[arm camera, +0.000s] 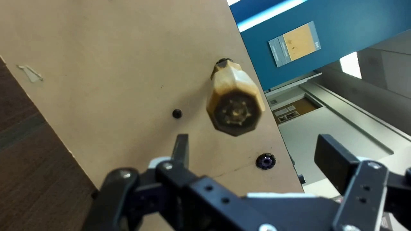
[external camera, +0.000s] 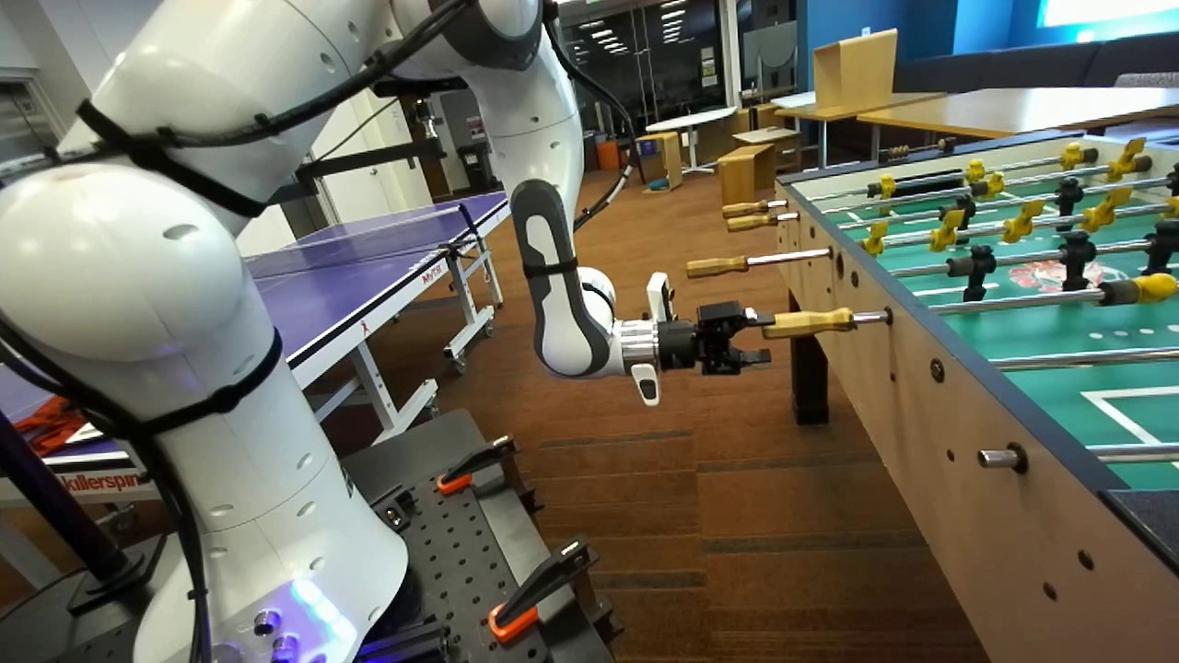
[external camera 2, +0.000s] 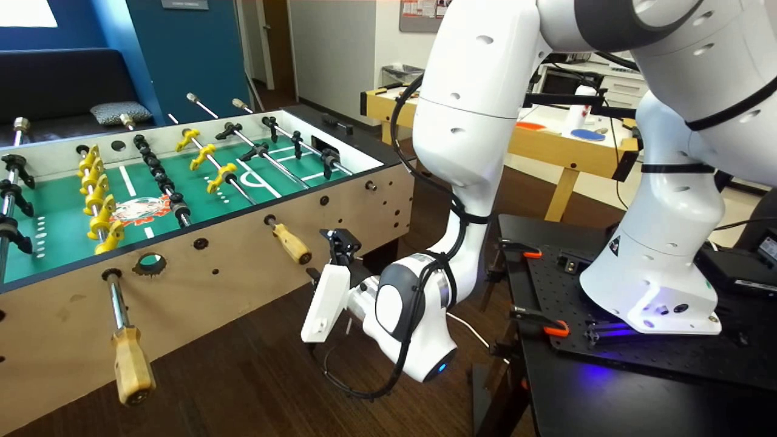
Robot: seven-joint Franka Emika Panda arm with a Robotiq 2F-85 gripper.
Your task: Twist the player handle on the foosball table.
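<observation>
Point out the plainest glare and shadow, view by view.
Both exterior views: bluish-white glare on the robot base; in an exterior view, a bright panel washed out to white; wrist view: the player handle throws a soft shadow onto the foosball table's side.

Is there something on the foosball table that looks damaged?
Yes: in an exterior view, a hole in the table's side looks ragged-edged, as if chipped. In the wrist view, a pale patch on that side looks torn, perhaps tape.
</observation>
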